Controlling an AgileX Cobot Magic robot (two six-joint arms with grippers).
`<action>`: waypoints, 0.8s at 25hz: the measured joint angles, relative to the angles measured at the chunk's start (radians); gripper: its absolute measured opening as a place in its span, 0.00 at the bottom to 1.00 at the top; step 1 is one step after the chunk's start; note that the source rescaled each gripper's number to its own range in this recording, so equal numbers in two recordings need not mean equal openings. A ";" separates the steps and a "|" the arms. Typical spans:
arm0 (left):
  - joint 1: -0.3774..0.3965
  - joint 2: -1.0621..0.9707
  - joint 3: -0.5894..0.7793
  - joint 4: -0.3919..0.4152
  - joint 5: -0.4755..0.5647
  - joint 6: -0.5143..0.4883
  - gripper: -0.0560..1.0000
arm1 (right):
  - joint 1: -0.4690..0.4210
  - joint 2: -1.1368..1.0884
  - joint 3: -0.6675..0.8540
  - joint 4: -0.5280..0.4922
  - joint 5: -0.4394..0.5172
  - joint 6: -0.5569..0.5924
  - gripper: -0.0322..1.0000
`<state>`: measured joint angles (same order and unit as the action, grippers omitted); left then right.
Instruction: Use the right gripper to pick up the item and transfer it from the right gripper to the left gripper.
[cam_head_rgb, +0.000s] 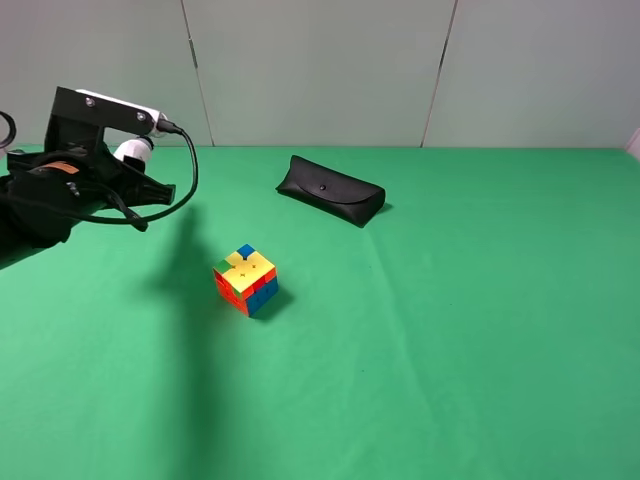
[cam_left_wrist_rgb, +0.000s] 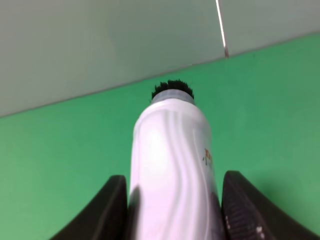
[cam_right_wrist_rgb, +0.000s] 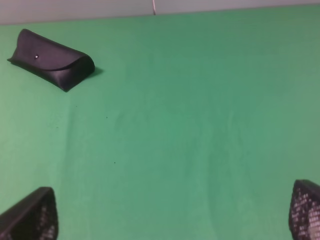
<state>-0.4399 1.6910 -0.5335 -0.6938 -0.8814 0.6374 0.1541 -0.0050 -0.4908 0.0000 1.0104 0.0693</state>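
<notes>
Left gripper (cam_left_wrist_rgb: 175, 205) gripped the item (cam_left_wrist_rgb: 172, 150) by its white body, one black jaw on each side. The bristly cap pointed away from the wrist, and the bottle was raised clear of the green table (cam_head_rgb: 450, 350). Right gripper (cam_right_wrist_rgb: 167, 215) had its jaws spread wide with nothing between them and only bare cloth beneath; it did not show in the high view. Judging by this, the handover looked complete, and the next move called for little more than a release by the left arm. Farther out from the left gripper sat the puzzle cube (cam_head_rgb: 245, 280), and beyond that the glasses case (cam_head_rgb: 331, 190), both well apart from it.
</notes>
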 joint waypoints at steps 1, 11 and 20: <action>0.001 0.000 0.000 0.008 0.000 -0.011 0.05 | 0.000 0.000 0.000 0.000 0.000 0.000 1.00; 0.001 0.182 0.001 0.087 -0.098 -0.140 0.05 | 0.000 0.000 0.000 0.000 0.000 0.001 1.00; 0.001 0.329 0.000 0.227 -0.209 -0.271 0.05 | 0.000 0.000 0.000 0.000 -0.001 0.001 1.00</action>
<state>-0.4390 2.0203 -0.5335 -0.4670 -1.0900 0.3660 0.1541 -0.0050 -0.4908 0.0000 1.0093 0.0702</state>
